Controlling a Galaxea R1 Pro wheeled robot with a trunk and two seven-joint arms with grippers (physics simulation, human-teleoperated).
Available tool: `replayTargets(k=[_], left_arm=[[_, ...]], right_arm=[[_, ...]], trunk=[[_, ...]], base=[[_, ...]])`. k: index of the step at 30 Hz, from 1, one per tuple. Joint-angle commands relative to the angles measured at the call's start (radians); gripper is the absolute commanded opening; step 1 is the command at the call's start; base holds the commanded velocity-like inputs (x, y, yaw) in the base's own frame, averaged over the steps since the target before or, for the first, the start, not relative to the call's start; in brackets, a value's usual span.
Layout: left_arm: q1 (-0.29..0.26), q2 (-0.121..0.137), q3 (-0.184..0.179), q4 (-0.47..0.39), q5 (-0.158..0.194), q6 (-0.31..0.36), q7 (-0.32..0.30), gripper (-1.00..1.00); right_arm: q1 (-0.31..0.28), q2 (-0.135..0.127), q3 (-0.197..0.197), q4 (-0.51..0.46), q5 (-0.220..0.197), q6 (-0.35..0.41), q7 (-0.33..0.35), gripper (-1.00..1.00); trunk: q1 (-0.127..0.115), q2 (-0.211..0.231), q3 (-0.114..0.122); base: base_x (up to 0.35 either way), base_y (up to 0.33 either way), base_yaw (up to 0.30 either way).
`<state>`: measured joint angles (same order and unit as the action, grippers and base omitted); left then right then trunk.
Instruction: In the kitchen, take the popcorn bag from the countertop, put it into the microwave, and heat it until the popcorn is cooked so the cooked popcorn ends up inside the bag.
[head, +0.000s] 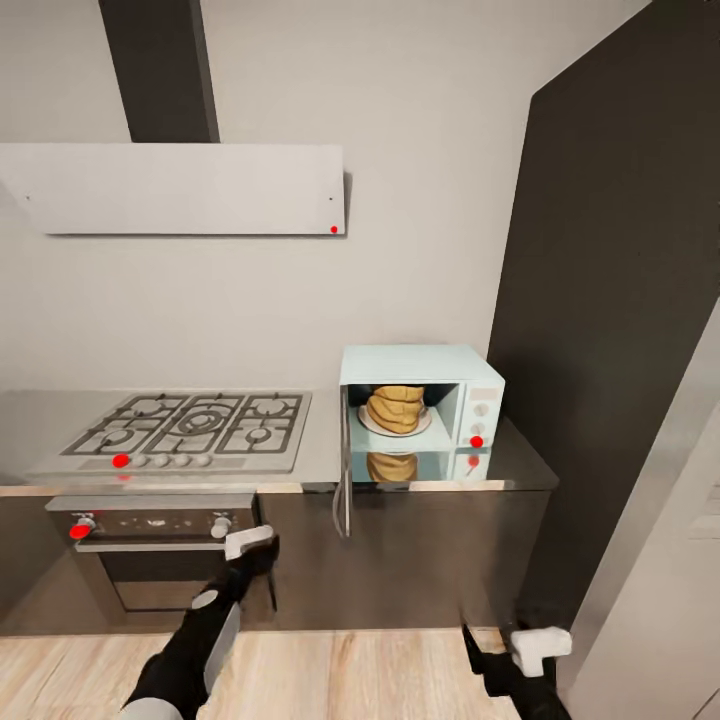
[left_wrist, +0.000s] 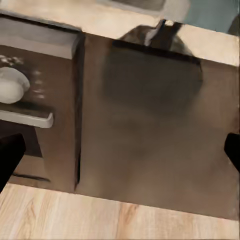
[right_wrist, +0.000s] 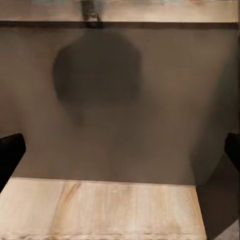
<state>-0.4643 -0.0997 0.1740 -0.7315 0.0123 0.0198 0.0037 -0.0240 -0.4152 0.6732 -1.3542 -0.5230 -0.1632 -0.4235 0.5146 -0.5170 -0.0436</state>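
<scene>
Orange popcorn bag sits on a white plate inside the blue microwave. Its door hangs open over the shiny grey surface. Left hand and right hand wait low by the cupboards, both spread wide, holding nothing.

Glossy grey countertop ran above and beyond both grippers; gas hob ahead of left gripper, microwave up-left of right gripper.

The microwave door is swinging out edge-on over the countertop, leaving the cavity open frontally; the popcorn bag is filling its middle.
</scene>
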Motion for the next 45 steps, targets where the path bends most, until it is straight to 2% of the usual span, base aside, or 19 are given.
replayTargets(k=[1,3,5,8,13,15,17,20,22,25,27,29,32,41,42,43,45], left_arm=[[-0.058,-0.002,0.003,-0.002,0.003,0.058,0.006,1.00],[-0.143,-0.003,0.004,-0.001,0.005,0.149,0.009,1.00],[-0.258,-0.003,0.006,0.005,0.006,0.272,0.008,1.00],[-0.315,-0.008,0.005,0.013,0.005,0.324,0.007,1.00],[-0.332,-0.021,0.002,0.058,0.004,0.339,0.007,1.00],[-0.333,-0.033,0.001,0.073,0.001,0.344,0.006,1.00],[-0.333,-0.053,0.000,0.085,-0.001,0.347,0.001,1.00],[-0.334,-0.065,-0.001,0.112,-0.001,0.348,-0.005,1.00],[-0.334,-0.072,-0.001,0.126,-0.002,0.348,-0.006,1.00],[-0.332,-0.075,-0.002,0.131,-0.002,0.348,-0.007,1.00],[-0.332,-0.075,-0.006,0.131,-0.003,0.348,-0.008,1.00],[-0.331,-0.075,-0.009,0.131,-0.002,0.349,-0.008,1.00],[-0.329,-0.075,-0.010,0.126,-0.003,0.352,-0.007,1.00],[-0.337,-0.075,-0.014,0.117,-0.003,0.354,-0.005,1.00],[-0.337,-0.075,-0.014,0.117,-0.003,0.354,-0.005,1.00],[-0.337,-0.075,-0.015,0.116,-0.002,0.354,-0.005,1.00],[-0.337,-0.075,-0.015,0.115,-0.001,0.354,-0.005,1.00]], right_arm=[[0.018,0.000,0.010,0.031,-0.009,-0.028,-0.003,1.00],[0.031,0.007,0.053,0.091,-0.009,-0.051,-0.002,1.00],[0.036,0.009,0.159,0.149,-0.010,-0.143,-0.002,1.00],[0.036,0.011,0.221,0.189,-0.012,-0.218,-0.010,1.00],[0.031,0.016,0.240,0.269,-0.014,-0.260,-0.012,1.00],[0.031,0.026,0.241,0.299,-0.014,-0.275,-0.010,1.00],[0.030,0.032,0.241,0.310,-0.014,-0.282,-0.009,1.00],[0.029,0.036,0.242,0.316,-0.016,-0.284,-0.006,1.00],[0.029,0.049,0.242,0.318,-0.014,-0.285,-0.005,1.00],[0.029,0.093,0.247,0.349,-0.010,-0.286,-0.003,1.00],[0.029,0.105,0.250,0.362,-0.010,-0.285,-0.002,1.00],[0.028,0.109,0.261,0.368,-0.009,-0.285,-0.002,1.00],[0.027,0.111,0.299,0.372,-0.011,-0.285,-0.002,1.00],[0.027,0.112,0.310,0.371,-0.011,-0.285,-0.001,1.00],[0.027,0.115,0.318,0.371,-0.010,-0.285,-0.001,1.00],[0.025,0.131,0.359,0.371,-0.010,-0.285,-0.001,1.00],[0.024,0.140,0.393,0.372,-0.011,-0.285,-0.001,1.00]], trunk=[[0.001,-0.002,-0.002],[0.001,-0.002,-0.002],[0.001,-0.002,-0.002],[0.001,-0.002,-0.002],[0.001,-0.002,-0.001],[0.001,-0.002,0.000],[0.001,-0.002,0.001],[0.001,-0.002,0.003],[0.001,-0.002,0.004],[0.001,-0.002,0.006],[0.001,-0.002,0.007],[0.001,-0.002,0.009],[0.001,-0.002,0.011],[0.001,-0.002,0.017],[0.001,-0.002,0.017],[0.001,-0.002,0.018],[0.001,-0.002,0.019]], base=[[0.000,0.000,0.000],[0.000,0.000,0.000],[0.000,0.000,-0.003],[0.000,0.000,-0.114],[0.000,0.000,-0.263],[0.000,0.000,-0.296],[0.000,0.000,-0.299],[0.000,0.000,-0.300],[0.000,0.000,-0.300],[0.000,0.000,-0.300],[0.000,0.000,-0.300],[0.000,0.000,-0.300],[0.000,0.000,-0.300],[0.102,-0.090,-0.300],[0.152,-0.136,-0.300],[0.050,-0.045,-0.300],[0.021,-0.019,-0.270]])
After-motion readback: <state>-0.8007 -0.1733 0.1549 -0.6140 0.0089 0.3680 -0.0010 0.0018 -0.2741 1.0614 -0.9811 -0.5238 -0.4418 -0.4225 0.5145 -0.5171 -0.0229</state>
